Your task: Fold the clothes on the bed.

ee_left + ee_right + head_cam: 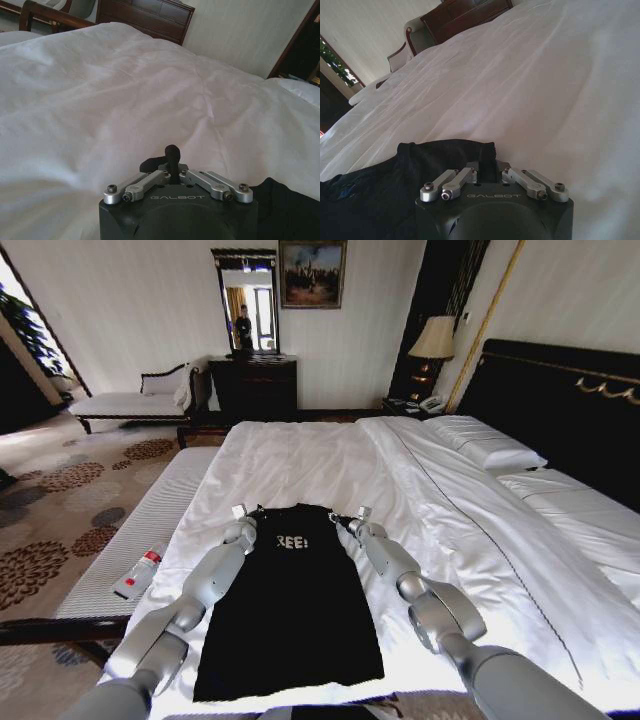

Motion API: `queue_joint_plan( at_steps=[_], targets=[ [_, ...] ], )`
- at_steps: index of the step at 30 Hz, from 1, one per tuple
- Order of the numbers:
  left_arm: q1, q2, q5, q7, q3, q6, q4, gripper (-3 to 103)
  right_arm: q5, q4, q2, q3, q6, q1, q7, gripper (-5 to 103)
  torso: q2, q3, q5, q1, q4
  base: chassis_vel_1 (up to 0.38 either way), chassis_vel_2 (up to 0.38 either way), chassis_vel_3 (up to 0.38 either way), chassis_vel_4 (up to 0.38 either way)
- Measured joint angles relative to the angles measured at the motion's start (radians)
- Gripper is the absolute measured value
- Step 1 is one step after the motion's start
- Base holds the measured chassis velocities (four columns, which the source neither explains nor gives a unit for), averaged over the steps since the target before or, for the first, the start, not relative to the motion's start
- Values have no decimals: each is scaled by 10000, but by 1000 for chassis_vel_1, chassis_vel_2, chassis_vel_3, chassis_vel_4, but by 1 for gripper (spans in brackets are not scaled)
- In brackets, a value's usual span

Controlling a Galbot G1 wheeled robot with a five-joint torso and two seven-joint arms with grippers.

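T-shirt (295, 605), black with white lettering on the chest, lies flat on the white duvet of the bed (440, 500), its sleeves apparently already folded in so that it forms a long narrow panel. Its long axis runs straight away from the robot, hem nearest the base and collar end farthest out, and both arms reach along its two sides to that far end. The left pincer (241, 517) sits at the far left corner of the shirt, the right pincer (352, 520) at the far right corner, so the cloth stretches back from each pincer toward the robot and lies between them; neither arm is clearly nearer. In the left wrist view the left pincer (172, 152) has its fingers drawn together, with a small dark fold of fabric just at their base, so it looks closed on the shirt's edge, though the contact is partly hidden. In the right wrist view the right pincer (487, 162) is still partly open and closing on the shirt's rumpled dark corner (445, 150), not yet pinching it. The fabric looks thin, soft and limp, mostly smooth, with slight bunching at both far corners.
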Motion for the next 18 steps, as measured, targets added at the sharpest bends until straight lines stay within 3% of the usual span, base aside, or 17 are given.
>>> queue_joint_plan(
  at_steps=[3,5,13,18],
  targets=[
    [19,-4,1,-53,15,-13,-58,2,5,39,-3,-30,27,-19,75,5,0,0,0,0,-2,0,0,0,0],
    [19,-1,1,-61,23,-21,-63,2,42,77,-10,-60,28,-24,161,2,0,0,0,0,-1,0,0,0,0],
    [37,24,3,-97,20,-64,-216,2,351,495,-209,-464,159,-167,366,0,0,0,0,0,-1,0,0,0,0],
    [46,119,-127,-188,16,-35,-462,2,1098,1396,-504,-972,165,-364,710,0,0,0,1,0,-1,0,0,0,0]
  ],
)
